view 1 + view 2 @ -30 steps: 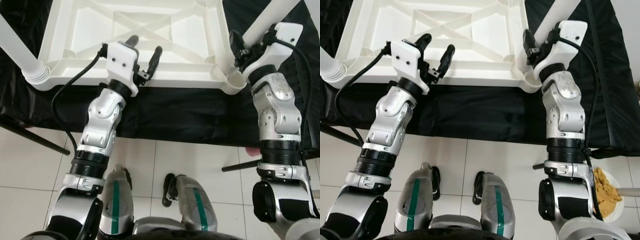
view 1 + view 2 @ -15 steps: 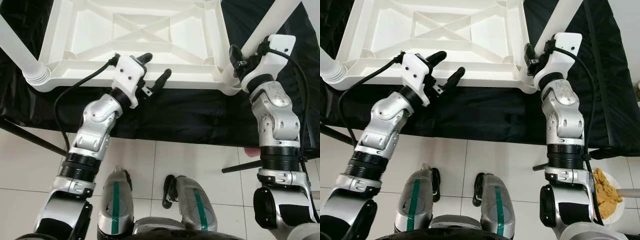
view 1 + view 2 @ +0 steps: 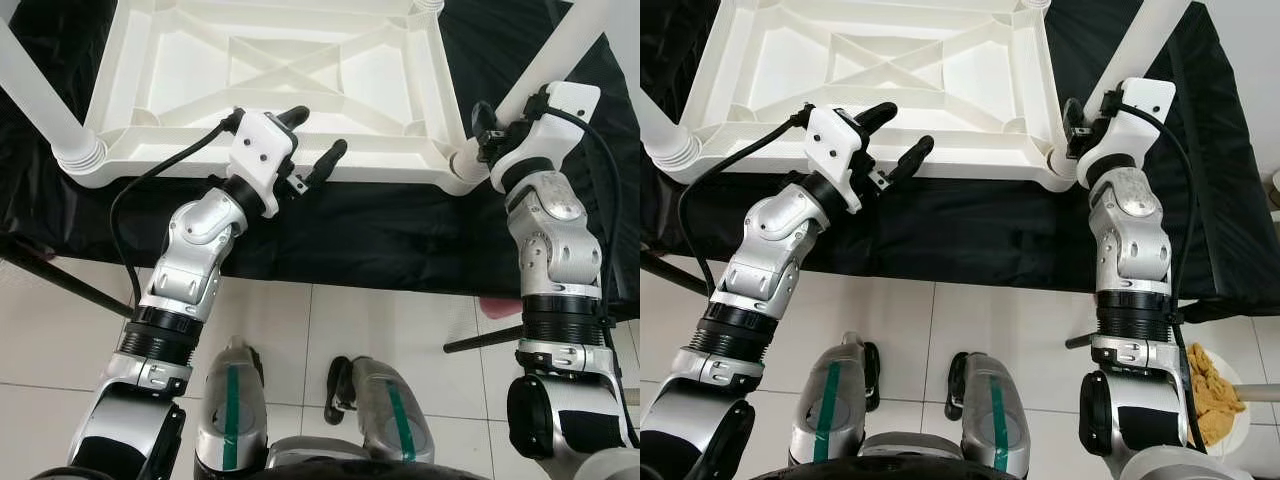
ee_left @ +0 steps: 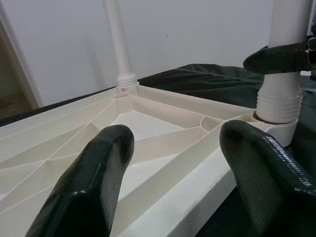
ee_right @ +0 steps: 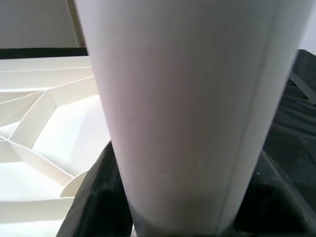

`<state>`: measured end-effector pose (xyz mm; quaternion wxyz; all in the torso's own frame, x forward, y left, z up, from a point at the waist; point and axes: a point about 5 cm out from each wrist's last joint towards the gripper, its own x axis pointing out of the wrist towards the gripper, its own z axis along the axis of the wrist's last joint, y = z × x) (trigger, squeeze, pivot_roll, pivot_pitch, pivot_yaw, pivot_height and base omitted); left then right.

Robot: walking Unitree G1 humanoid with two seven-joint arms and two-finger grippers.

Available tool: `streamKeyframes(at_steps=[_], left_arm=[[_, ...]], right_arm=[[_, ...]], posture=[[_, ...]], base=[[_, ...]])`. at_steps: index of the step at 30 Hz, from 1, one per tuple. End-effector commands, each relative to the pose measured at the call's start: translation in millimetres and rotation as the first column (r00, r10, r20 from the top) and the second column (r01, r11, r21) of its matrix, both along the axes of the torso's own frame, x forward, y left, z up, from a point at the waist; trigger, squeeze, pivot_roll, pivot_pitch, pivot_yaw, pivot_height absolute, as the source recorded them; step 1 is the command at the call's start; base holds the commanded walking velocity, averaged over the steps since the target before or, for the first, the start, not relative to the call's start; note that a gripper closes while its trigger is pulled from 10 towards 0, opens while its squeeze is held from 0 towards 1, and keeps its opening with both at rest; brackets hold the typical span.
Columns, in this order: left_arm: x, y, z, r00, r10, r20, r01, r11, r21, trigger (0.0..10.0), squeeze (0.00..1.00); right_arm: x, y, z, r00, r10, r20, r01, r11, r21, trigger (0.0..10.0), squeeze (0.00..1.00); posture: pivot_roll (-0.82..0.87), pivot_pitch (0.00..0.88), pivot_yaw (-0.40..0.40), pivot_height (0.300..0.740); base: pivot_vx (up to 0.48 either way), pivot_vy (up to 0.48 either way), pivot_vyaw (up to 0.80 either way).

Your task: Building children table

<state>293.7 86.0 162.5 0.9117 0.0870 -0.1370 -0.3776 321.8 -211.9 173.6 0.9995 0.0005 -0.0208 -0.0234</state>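
Children's table: we see the white plastic children's table (image 3: 270, 60) lying upside down on a black cloth (image 3: 370, 225), its ribbed underside facing up with a cross of ribs in the middle
Legs: a white leg (image 3: 545, 60) stands in the corner socket nearest the right arm, another leg (image 3: 40, 100) stands in the near corner on the left; the first runs out of the top of the head views, the other out of the left edge, so we cannot see their ends
Far corners: cut off at the top edge of the head views; the left wrist view shows one more leg (image 4: 117, 44) seated in a far socket
Left claw: the left claw (image 3: 312, 140) hovers over the near rim of the upturned top, fingers (image 4: 89, 187) spread wide apart and holding nothing
Right claw: the right claw (image 3: 490, 120) is clamped around the base of the right near leg just above its threaded collar; the leg's white shaft (image 5: 182, 113) hides most of its fingers in the right wrist view
Surface: the black cloth hangs in folds over a stand whose dark bars (image 3: 70, 280) poke out below it
Floor: pale tiles (image 3: 380, 330) with grey grout, the robot's own feet (image 3: 390, 410) at the bottom
Room: a plain pale wall (image 4: 197, 29) behind the table in the left wrist view
Right edge: a white dish (image 3: 1240, 405) with something yellowish, partly cut off; we cannot tell what it is
Writing: none that we can read
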Motion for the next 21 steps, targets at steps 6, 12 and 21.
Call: streamKeyframes(at_steps=[6,12,21], left_arm=[[-2.8,-2.1,-1.4,0.999,-0.031,-0.010,0.031,0.999,0.017,10.0,0.00],[-2.4,-1.1,-0.6,1.000,-0.024,-0.009,0.024,1.000,0.017,10.0,0.00],[-2.8,-0.5,1.2,1.000,-0.020,-0.007,0.020,1.000,0.015,10.0,0.00]], right_arm=[[-3.8,-2.5,-21.6,0.996,0.003,-0.086,-0.003,1.000,0.010,10.0,0.00],[-6.8,14.9,-22.7,0.990,0.125,-0.068,-0.127,0.992,-0.027,10.0,0.00],[-7.6,21.3,-26.5,0.983,0.172,-0.066,-0.176,0.982,-0.069,10.0,0.00]], posture=[[0.07,0.042,-0.050,0.740],[0.07,0.046,-0.050,0.740],[0.07,0.060,-0.046,0.740]], base=[[0.000,0.000,0.00],[0.000,0.000,0.00],[0.000,0.000,0.00]])
